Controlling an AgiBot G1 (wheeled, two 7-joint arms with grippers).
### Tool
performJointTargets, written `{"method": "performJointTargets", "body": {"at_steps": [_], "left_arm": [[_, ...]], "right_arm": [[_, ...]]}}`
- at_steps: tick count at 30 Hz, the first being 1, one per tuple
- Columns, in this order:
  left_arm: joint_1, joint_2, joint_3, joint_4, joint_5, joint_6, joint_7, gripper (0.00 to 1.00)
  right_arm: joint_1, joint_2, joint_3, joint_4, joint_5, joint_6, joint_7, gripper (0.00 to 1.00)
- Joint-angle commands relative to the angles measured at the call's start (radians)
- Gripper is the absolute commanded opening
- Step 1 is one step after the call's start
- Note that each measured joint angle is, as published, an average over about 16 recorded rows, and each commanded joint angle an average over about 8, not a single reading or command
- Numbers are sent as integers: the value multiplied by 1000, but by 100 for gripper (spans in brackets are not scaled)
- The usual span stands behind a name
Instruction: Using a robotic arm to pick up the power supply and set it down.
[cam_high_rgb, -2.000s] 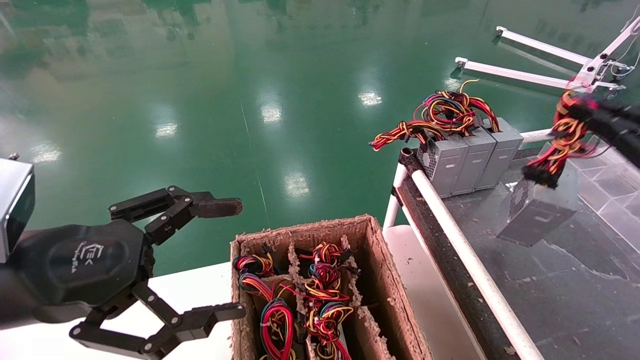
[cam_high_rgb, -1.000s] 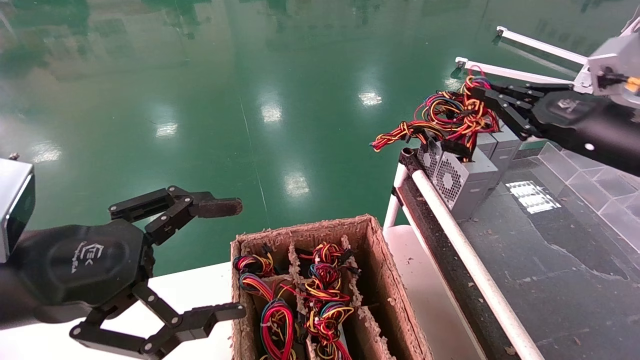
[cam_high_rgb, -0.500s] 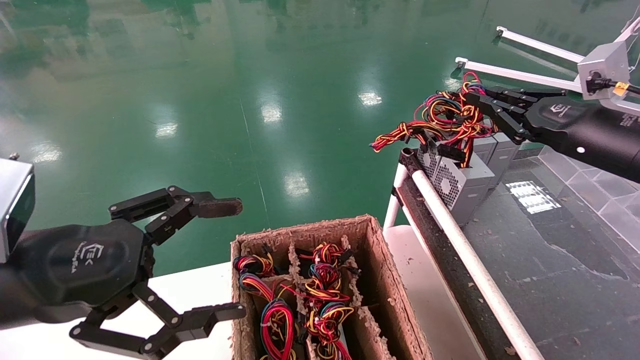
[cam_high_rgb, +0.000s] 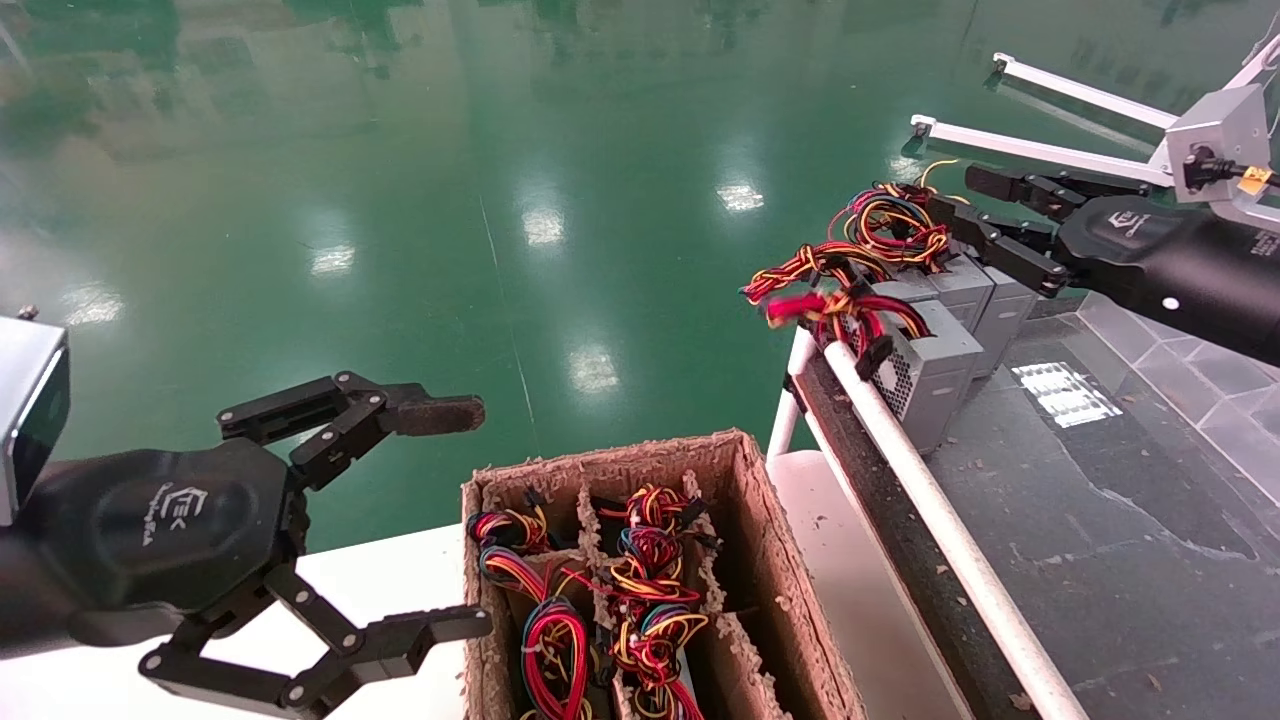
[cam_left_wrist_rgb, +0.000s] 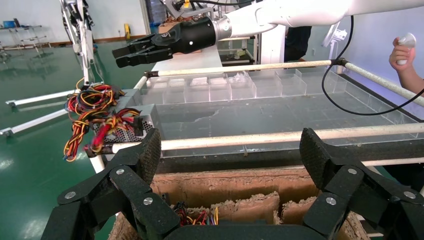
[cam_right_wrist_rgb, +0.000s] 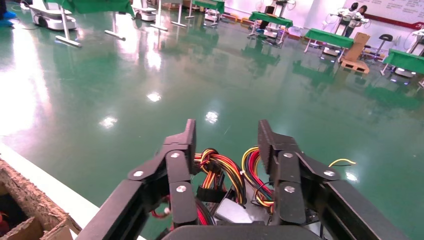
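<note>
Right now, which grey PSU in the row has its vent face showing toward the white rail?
The power supply nearest the cardboard box, with mostly red wires spilling over the white rail; the other boxes sit behind it.

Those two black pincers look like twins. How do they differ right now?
The left pincer hangs wide open over the white table's edge beside the cardboard box; the right pincer is open only narrowly, over the wires on the grey power boxes. The left has a rust-brown fingertip; the right's fingers are all black. Neither holds anything.
</note>
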Motion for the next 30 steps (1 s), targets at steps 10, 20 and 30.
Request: {"method": "performJointTargets", "body": {"at_steps": [10, 20, 30], "left_arm": [[0, 0, 0, 0, 0, 0, 0, 100], [0, 0, 0, 0, 0, 0, 0, 100], [0, 0, 0, 0, 0, 0, 0, 100]], "right_arm": [[-17, 13, 8, 26, 16, -43, 48, 100], [-119, 56, 24, 233, 66, -57, 137, 100], [-223, 99, 41, 444, 119, -71, 226, 100]]}}
